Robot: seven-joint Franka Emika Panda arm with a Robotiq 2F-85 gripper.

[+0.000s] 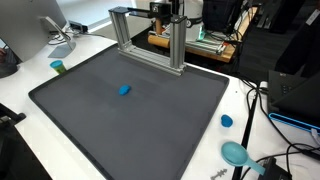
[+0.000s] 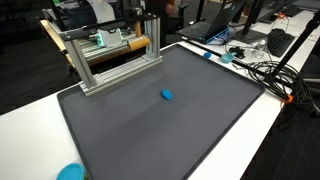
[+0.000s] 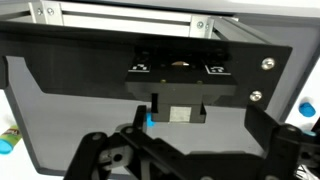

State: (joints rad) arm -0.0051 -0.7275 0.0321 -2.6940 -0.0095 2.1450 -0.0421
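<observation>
— Where does the small blue rounded piece (image 1: 124,90) lie from your gripper (image 3: 175,162)?
— In the wrist view, just below and slightly left of the centre, just beyond the black linkages, mid-way on the dark grey mat (image 1: 150,125). It's too small to read a long axis.
— Jaws?
— Fully open.

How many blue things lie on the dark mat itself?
1. The small blue piece lies near the middle of the dark mat. A blue cap and a larger light-blue scoop lie off it, on the white table. The metal frame may hide others.
</observation>
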